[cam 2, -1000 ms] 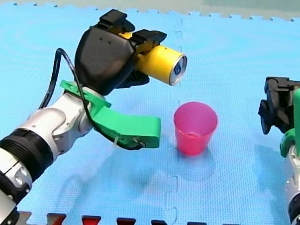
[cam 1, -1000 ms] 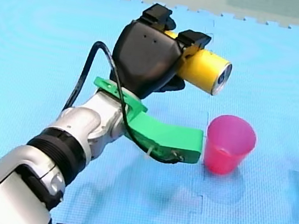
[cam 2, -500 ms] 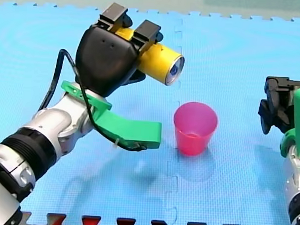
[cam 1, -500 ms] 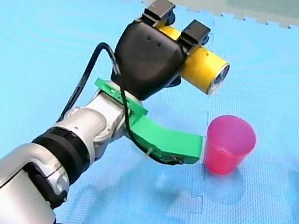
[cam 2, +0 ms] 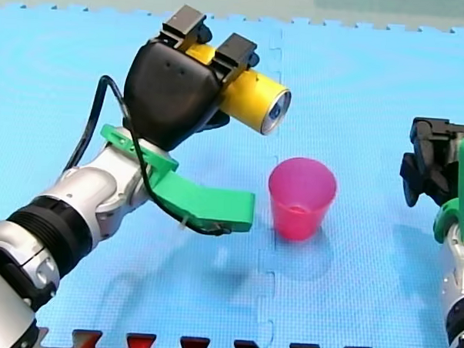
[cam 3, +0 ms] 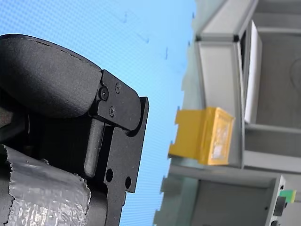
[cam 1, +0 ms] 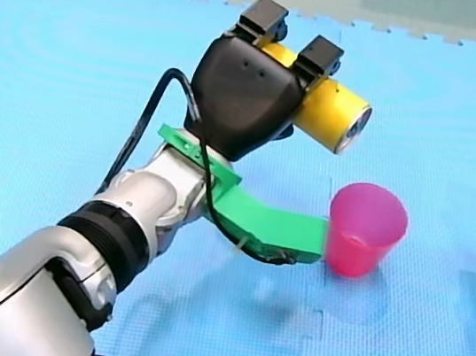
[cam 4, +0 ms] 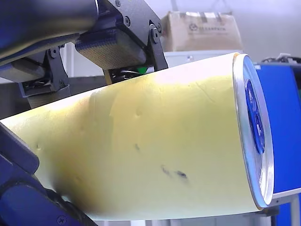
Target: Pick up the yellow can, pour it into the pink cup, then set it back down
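Note:
My left hand [cam 1: 271, 76] is shut on the yellow can [cam 1: 330, 113], holding it in the air tipped on its side. The can's silver top faces right and slightly down, up and to the left of the pink cup [cam 1: 363, 229]. The cup stands upright on the blue mat, apart from the can. In the second wrist view the same can [cam 4: 155, 150] lies close up between black fingers [cam 4: 117, 44]. My right hand [cam 2: 433, 161] hangs at the right edge, away from the cup, holding nothing.
A blue foam mat [cam 1: 50, 114] with jigsaw edges covers the whole work surface. A green bracket [cam 1: 267, 223] on my left wrist reaches almost to the cup's left side. Beyond the mat in the first wrist view stand grey framing and a yellow box [cam 3: 202, 136].
My left hand has lifted a little with the can, whose top now points slightly less downward. The cup and my right hand have stayed put.

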You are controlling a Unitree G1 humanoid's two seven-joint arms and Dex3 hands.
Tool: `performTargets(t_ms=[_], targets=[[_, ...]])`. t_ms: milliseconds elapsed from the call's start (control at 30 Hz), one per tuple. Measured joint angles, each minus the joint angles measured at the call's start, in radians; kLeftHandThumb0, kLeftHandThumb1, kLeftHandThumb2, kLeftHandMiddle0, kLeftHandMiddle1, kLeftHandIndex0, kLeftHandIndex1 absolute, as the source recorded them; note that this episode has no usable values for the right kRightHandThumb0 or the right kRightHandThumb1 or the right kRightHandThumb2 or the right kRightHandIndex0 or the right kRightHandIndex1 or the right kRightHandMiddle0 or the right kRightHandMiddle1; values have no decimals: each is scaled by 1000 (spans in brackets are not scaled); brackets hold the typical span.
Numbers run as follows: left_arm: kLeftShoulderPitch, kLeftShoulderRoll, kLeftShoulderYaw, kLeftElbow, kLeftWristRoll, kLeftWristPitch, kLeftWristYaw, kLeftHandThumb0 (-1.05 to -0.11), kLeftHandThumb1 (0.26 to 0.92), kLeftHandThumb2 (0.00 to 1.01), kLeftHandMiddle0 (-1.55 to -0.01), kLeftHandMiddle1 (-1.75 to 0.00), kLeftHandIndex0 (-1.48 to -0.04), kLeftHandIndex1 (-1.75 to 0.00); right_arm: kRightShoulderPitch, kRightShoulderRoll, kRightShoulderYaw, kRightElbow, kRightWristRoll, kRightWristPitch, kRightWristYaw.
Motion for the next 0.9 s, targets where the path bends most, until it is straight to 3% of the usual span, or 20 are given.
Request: performTargets(t_ms=[233,333,433,567,900], targets=[[-8,-8,-9,8,0,0,4,-346,868,0,-815,-1503,-834,-1073,0,0,8,1,-15,0,-20],[-11,-13,-12,12,0,0,6,-355,868,0,-853,-1397,-928,-831,0,-1,15,1,-26,0,-30],[-14,-20,-15,17,0,0,8,-361,868,0,-862,-1362,-975,-708,0,-4,25,3,-41,0,-44],[-17,-27,-18,21,0,0,15,-363,870,1,-863,-1350,-1000,-640,-1,-8,35,4,-57,-2,-56],[-18,-27,-30,22,10,16,32,-367,875,1,-878,-1299,-1070,-457,0,-10,42,5,-61,-5,-61]])
